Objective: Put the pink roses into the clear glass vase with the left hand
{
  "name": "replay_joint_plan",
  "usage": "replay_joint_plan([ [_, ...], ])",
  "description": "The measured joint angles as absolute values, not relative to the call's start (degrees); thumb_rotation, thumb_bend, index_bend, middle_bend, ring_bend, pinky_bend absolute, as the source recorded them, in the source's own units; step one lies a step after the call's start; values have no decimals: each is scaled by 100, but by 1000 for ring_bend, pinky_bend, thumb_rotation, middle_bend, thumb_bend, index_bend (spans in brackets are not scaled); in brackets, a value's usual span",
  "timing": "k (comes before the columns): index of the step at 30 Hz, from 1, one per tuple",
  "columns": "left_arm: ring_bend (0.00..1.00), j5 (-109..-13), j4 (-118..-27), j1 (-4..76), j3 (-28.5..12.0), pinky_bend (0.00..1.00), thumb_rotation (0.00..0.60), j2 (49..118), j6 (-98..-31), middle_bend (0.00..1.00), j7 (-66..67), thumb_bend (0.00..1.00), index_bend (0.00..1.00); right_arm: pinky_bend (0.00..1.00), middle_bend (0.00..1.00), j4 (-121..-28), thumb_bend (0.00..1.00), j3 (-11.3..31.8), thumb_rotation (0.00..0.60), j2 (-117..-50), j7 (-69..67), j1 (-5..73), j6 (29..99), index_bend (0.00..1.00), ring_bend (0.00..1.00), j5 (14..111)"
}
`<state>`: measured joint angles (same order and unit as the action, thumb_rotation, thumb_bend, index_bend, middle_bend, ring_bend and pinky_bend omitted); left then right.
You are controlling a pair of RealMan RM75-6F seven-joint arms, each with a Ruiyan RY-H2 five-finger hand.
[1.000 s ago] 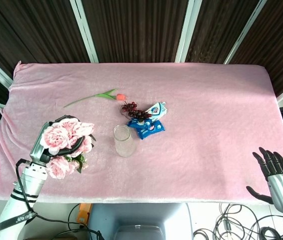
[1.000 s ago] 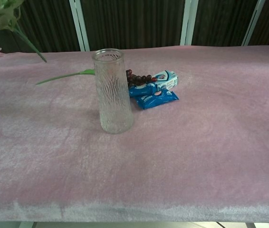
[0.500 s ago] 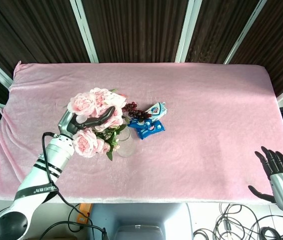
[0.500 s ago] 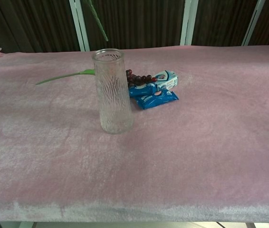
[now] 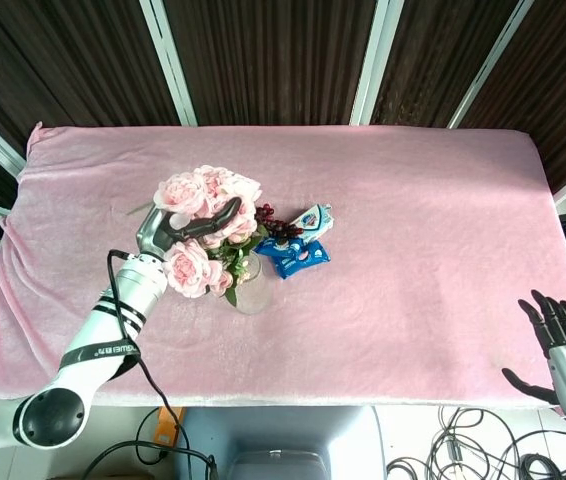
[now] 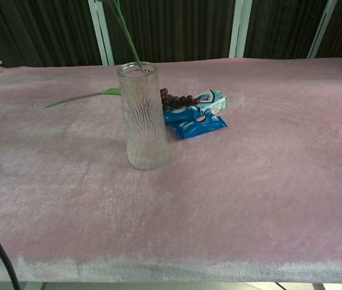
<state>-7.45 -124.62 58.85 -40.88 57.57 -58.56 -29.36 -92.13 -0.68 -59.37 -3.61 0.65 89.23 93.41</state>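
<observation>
My left hand (image 5: 178,230) grips a bunch of pink roses (image 5: 206,205), held in the air just left of and over the clear glass vase (image 5: 250,283). The blooms partly hide the vase's rim in the head view. In the chest view the vase (image 6: 142,116) stands upright, and a thin green stem (image 6: 124,29) comes down from above, its tip at the vase's mouth. The hand itself is out of the chest view. My right hand (image 5: 561,342) hangs open over the table's near right corner, holding nothing.
Behind the vase lie a bunch of dark grapes (image 5: 271,223), blue snack packets (image 5: 298,251) and a small white-and-blue box (image 5: 315,217). A single flower's green stem (image 6: 80,96) lies on the pink cloth (image 5: 423,220) to the far left.
My left arm has carried the roses up and to the right, from the near left edge to over the vase. A stem now reaches the vase's mouth.
</observation>
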Motion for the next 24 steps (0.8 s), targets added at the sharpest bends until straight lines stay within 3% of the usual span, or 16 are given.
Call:
replay_joint_plan([
  [13, 641, -877, -11621, 5720, -3729, 796, 600, 6382, -5381, 820, -2871, 436, 812, 0, 0, -9192, 285, -45, 600, -5923, -434, 16, 9033, 0, 0, 9374],
  [24, 526, -1236, -10660, 5595, -3491, 682, 600, 7130, -4575, 697, -3096, 403, 619, 0, 0, -9175, 286, -66, 600, -5875, -598, -24, 9178, 0, 0, 9488],
])
